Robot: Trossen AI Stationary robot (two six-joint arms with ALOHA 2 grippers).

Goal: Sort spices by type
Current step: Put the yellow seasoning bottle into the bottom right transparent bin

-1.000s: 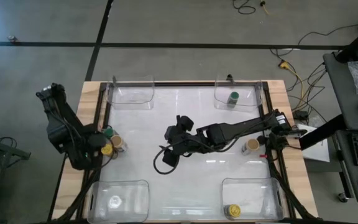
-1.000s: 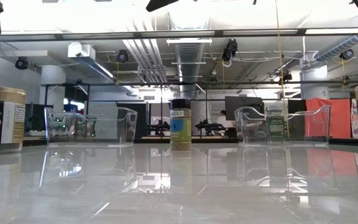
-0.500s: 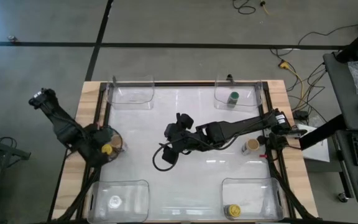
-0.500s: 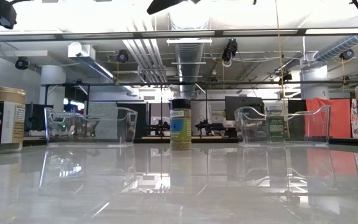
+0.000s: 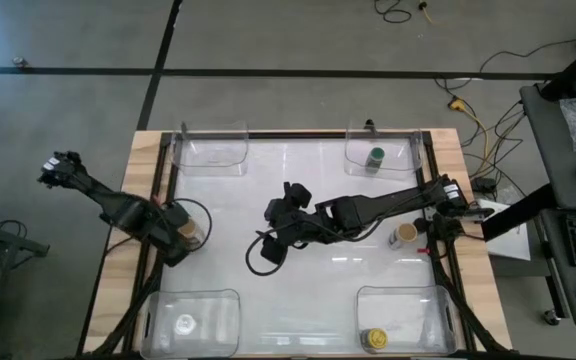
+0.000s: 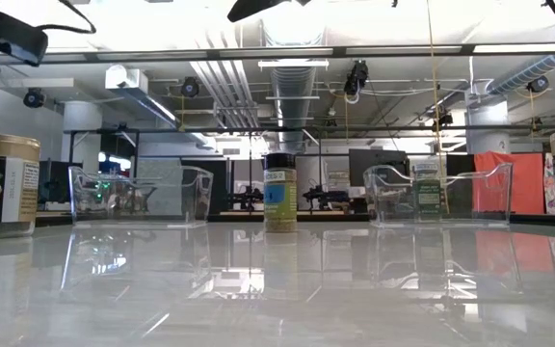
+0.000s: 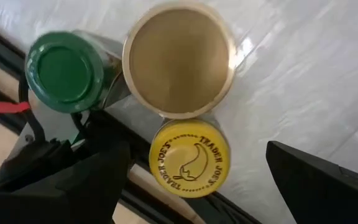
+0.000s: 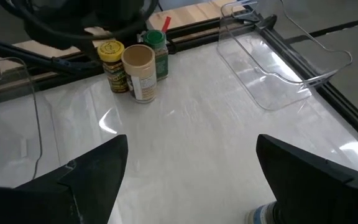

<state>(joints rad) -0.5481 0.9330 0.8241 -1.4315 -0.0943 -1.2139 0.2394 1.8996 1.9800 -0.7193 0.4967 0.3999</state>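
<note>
1. Left wrist view: the left gripper hangs above a cluster of three small jars, its dark fingers spread wide on either side of the yellow-lidded spice jar.
2. Touching that jar is the tan-lidded spice jar; the green-lidded spice jar stands just beside the tan one.
3. High view: this cluster sits at the white table edge nearest the left arm.
4. Right wrist view: the right gripper hovers over the table's middle, fingers spread wide and holding nothing, well apart from the cluster.
5. A clear plastic tub lies near the cluster.
6. High view: another green-lidded jar stands in a far corner tub, another yellow-lidded jar in a near one.
</note>
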